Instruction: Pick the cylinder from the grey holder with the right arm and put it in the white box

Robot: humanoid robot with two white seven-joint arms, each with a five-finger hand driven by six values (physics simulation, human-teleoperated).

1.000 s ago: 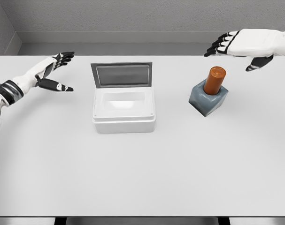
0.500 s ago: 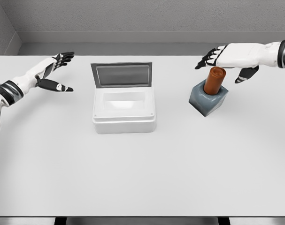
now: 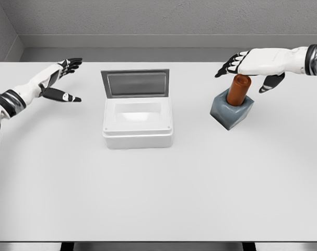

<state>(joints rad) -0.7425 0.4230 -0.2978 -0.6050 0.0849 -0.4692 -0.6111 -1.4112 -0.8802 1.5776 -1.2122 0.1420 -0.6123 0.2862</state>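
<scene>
An orange-brown cylinder stands upright in a grey block holder on the right of the white table. My right hand hovers just above the cylinder's top, palm down, fingers spread and open, thumb hanging to the right of it. Nothing is in its grasp. The white box sits left of centre with its grey-lined lid standing open at the back; its inside looks empty. My left hand is held open over the table's far left.
A grey wall runs behind the table's far edge. The table's front edge lies along the bottom of the view, with dark legs showing below it.
My right hand has come down and leftward from the upper right until it hangs right over the cylinder. The left arm, box and holder have not moved.
</scene>
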